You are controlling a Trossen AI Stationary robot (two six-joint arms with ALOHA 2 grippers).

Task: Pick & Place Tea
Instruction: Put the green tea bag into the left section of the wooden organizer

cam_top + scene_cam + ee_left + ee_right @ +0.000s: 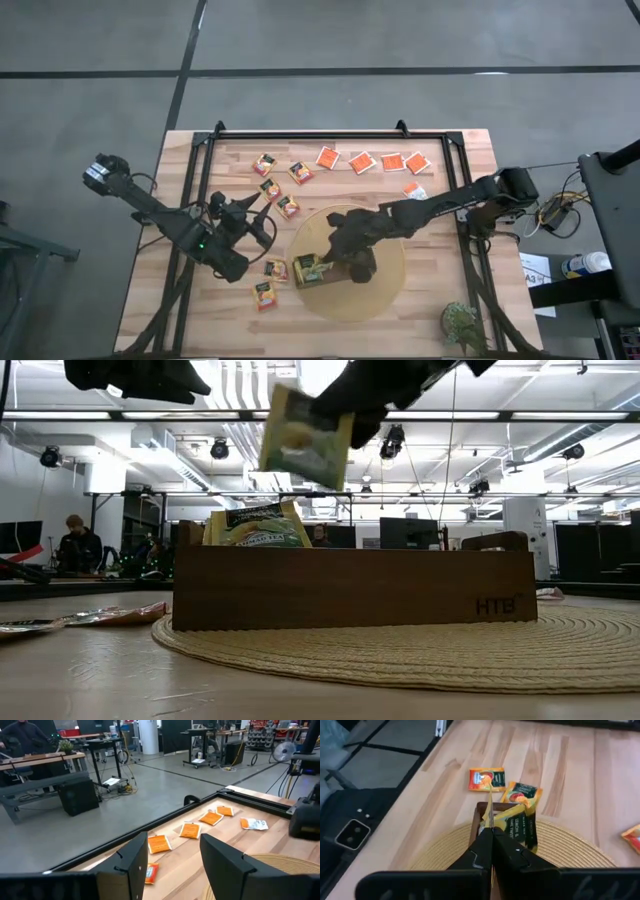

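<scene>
Right gripper (491,832) pinches green-and-yellow sachet (304,438) above wooden tray (350,588), centre of frame. A few sachets already stand in tray's left compartment (258,525). Many sachets remain on table (362,161). Left gripper (170,865) idle, jaws spread.

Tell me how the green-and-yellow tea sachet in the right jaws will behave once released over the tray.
The flat green-and-yellow tea sachet hangs tilted from one pinched edge without drooping, so it is probably fairly stiff and light. Being thin, it may flutter or land askew instead of dropping straight into the brown wooden tray. The sachets already inside stand leaning, so it would likely lean too.
</scene>
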